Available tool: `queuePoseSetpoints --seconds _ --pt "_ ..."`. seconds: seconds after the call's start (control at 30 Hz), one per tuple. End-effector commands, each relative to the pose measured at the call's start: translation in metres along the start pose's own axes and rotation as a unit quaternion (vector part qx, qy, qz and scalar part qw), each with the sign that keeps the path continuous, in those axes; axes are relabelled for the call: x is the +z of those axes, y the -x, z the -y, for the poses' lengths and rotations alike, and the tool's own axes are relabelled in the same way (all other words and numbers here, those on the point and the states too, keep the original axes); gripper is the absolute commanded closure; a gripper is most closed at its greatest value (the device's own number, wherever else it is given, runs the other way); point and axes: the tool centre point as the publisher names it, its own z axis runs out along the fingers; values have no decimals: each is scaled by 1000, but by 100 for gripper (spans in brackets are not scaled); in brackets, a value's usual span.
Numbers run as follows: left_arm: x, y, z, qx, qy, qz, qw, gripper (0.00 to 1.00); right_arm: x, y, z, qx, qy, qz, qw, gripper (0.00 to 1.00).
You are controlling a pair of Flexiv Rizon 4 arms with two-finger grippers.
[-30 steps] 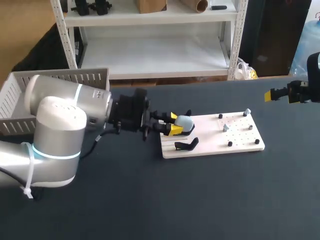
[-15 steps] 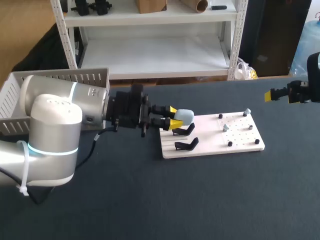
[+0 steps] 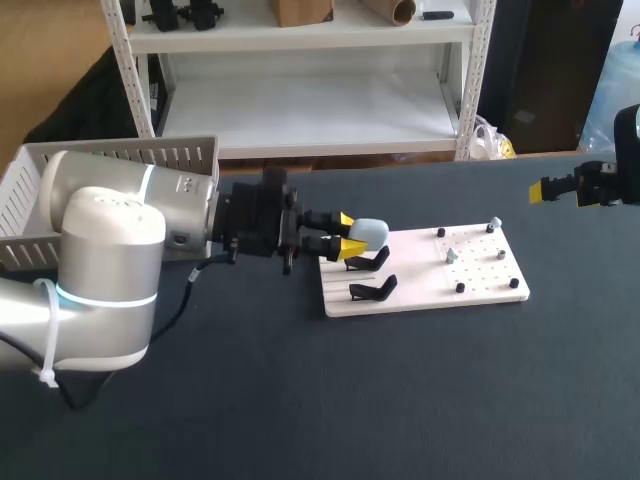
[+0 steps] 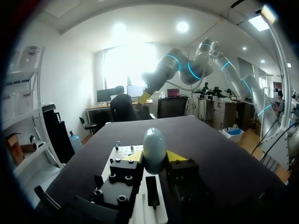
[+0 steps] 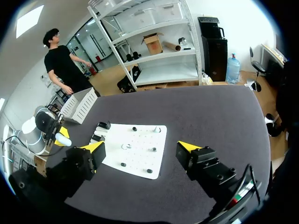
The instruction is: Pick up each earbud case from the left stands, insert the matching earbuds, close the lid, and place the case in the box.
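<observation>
My left gripper (image 3: 347,243) is shut on a pale blue earbud case (image 3: 369,232) and holds it just above the far one of two black stands (image 3: 368,262) at the left end of the white board (image 3: 480,288). In the left wrist view the case (image 4: 154,148) stands upright between the yellow tips of that gripper (image 4: 154,157), with a black stand (image 4: 152,191) beneath. Small pale earbuds (image 3: 451,256) and dark pegs sit on the board's right half. My right gripper (image 5: 140,148) is open and holds nothing, off to the right of the board (image 5: 140,140) and high above the table.
A grey slatted basket (image 3: 120,155) stands at the table's back left, behind my left arm. The second black stand (image 3: 373,290) is bare. Dark tabletop stretches in front of the board and to its right.
My left gripper has lifted the case up off the far stand and drawn it slightly back, then held still. The right arm has not moved.
</observation>
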Motion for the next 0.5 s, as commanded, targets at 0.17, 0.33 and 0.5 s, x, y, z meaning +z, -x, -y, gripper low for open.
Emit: queuePoseSetpoints --seconds 0.17,0.33,0.5 --pt "7 3 5 1 -12 24 1000 100 1 0 2 -1 3 0 1000 0" --pt "14 8 9 -7 -20 44 999 100 -2 -4 0 -1 4 1 1000 0" --pt "19 10 11 -11 -30 51 998 100 -12 -13 -13 -16 10 2 1000 0"
